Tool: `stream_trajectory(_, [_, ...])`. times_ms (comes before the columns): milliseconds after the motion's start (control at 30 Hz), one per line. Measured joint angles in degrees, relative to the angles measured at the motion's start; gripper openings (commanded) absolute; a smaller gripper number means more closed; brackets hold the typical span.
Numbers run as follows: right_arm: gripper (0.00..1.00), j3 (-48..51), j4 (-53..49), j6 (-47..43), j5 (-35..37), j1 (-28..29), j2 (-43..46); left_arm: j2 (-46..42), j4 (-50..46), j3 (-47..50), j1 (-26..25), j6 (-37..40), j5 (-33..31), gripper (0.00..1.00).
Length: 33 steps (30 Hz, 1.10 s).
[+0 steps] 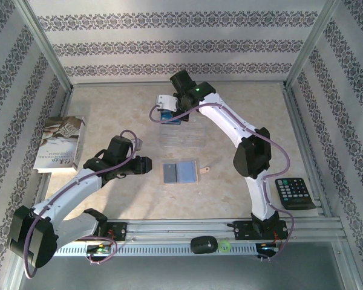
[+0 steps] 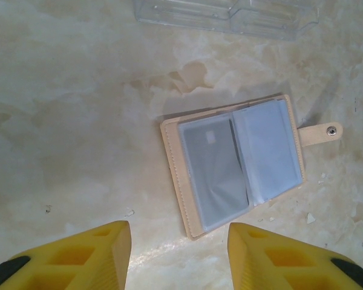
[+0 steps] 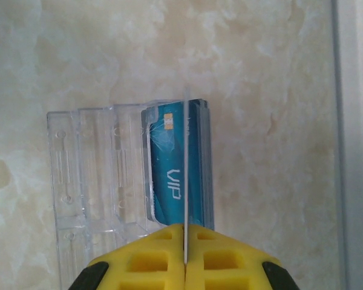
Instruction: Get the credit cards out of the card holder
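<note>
- While left gripper [image 1: 146, 165] hovers with fingers apart and nothing between them, card holder [image 1: 179, 171] lies open just beside it, mid-table toward the near edge; tab strap [image 2: 319, 133] sticks out from the holder's right side
- dark card [image 2: 212, 172] sits behind the cloudy left pocket; right pocket looks pale
- right gripper [image 3: 184, 232] clamped on a thin card [image 3: 185, 157] seen edge-on; colour can't be told
- it hangs over clear tray [image 3: 85, 169], mid-table toward the far edge
- blue card [image 3: 169, 181] marked VIP sits in the tray's end compartment
</note>
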State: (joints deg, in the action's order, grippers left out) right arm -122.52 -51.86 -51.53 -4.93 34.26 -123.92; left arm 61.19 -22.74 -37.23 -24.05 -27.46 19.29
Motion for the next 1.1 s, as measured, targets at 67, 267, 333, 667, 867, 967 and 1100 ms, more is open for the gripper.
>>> stream_trajectory(67, [0.0,-0.11,-0.44,-1.03,-0.04,0.0,-1.29,0.39,0.0,0.0,0.17,-0.02,0.0,0.47])
stream_trajectory(267, [0.0,-0.92,-1.22,-2.71,-0.31,-0.44,-2.97,1.22,-0.02,-0.11,0.17,-0.17,0.0,0.46])
stream_trajectory(333, [0.0,-1.2,-1.29,-2.89,-0.48,-0.66,-3.06,1.36,-0.02,-0.24,0.2,-0.17,0.0,0.46])
stream_trajectory(667, [0.0,-1.27,-1.07,-2.89,-0.66,-1.16,-4.11,1.77,-0.02,-0.31,0.2,-0.17,0.0,0.46])
stream_trajectory(867, [0.14,-1.16,-0.44,-2.67,-0.66,-1.14,-4.76,1.88,0.0,-0.31,0.61,-0.17,0.04,0.46])
stream_trajectory(967, [0.24,-1.01,0.96,-2.16,-0.63,-1.16,-4.81,1.95,0.02,-0.31,0.68,-0.2,0.22,0.46])
stream_trajectory(1100, [0.36,-0.9,3.61,-0.85,-0.5,-1.14,-4.81,1.99,0.02,-0.31,0.94,-0.35,0.44,0.46])
